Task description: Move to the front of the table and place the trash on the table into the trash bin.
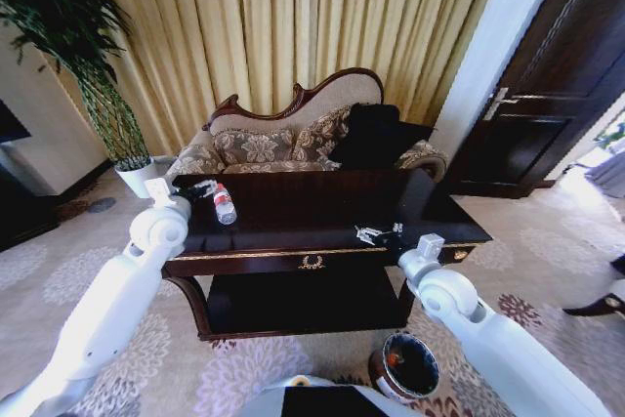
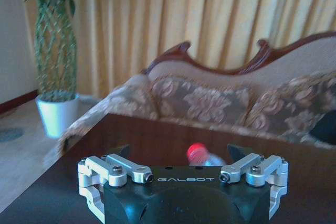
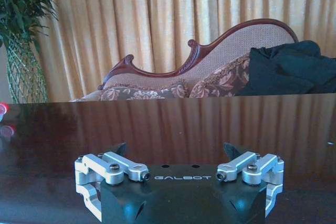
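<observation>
While both arms are raised over the counter [image 1: 322, 204], the left claw [image 2: 178, 156] is held wide just short of the bottle [image 1: 225, 205]; the right claw [image 3: 176, 153] is spread wide over bare table top. The trash bin [image 1: 405, 366] stands on the floor.

Large dark wooden table [image 1: 293, 212]: glossy, mirror-smooth top, gold trim. Clear plastic bottle [image 1: 225, 206]: red cap. Left gripper [image 2: 178, 157] and right gripper [image 3: 175, 153]: matt black body, bare silver metal linkages. Patterned cloth sofa [image 1: 283, 139]: carved polished wood frame.
</observation>
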